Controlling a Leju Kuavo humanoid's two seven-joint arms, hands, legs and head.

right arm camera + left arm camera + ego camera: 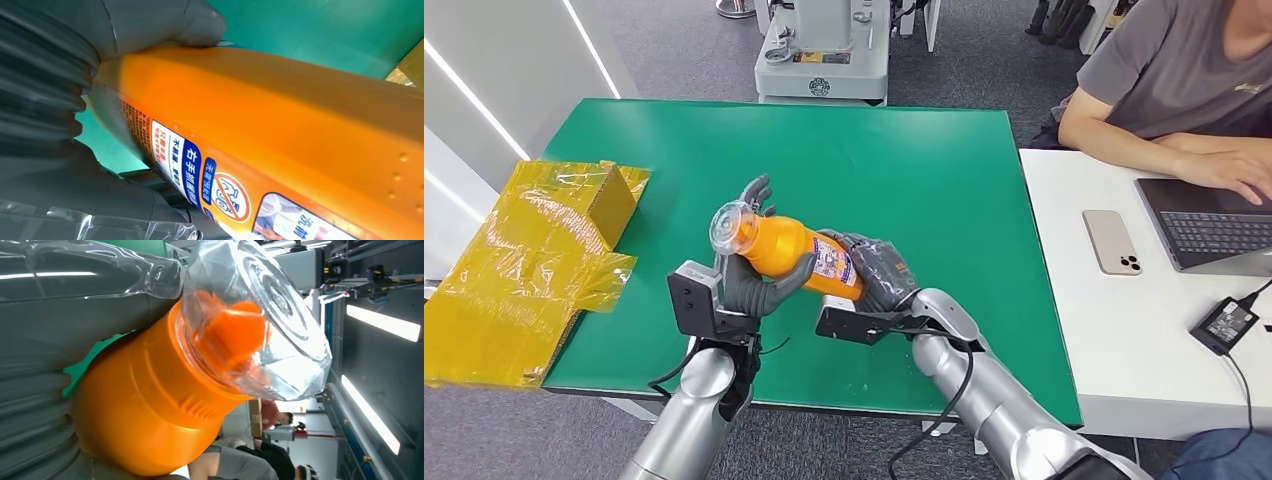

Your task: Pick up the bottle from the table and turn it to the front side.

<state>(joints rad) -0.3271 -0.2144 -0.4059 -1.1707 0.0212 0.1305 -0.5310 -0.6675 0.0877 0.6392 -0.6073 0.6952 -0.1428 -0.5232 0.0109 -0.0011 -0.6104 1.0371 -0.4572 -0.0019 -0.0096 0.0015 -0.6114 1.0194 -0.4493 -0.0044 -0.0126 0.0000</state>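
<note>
We've got open green table [904, 160] far and right; a yellow-taped box crowds the left, a person's white desk [1104, 330] bounds the right.

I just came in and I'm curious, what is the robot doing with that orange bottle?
The robot is holding the orange bottle up over the green table with both hands. Its left hand grips the end with the clear cap, and its right hand grips the labelled end. The bottle lies tilted on its side. A person works at a laptop nearby.
</note>
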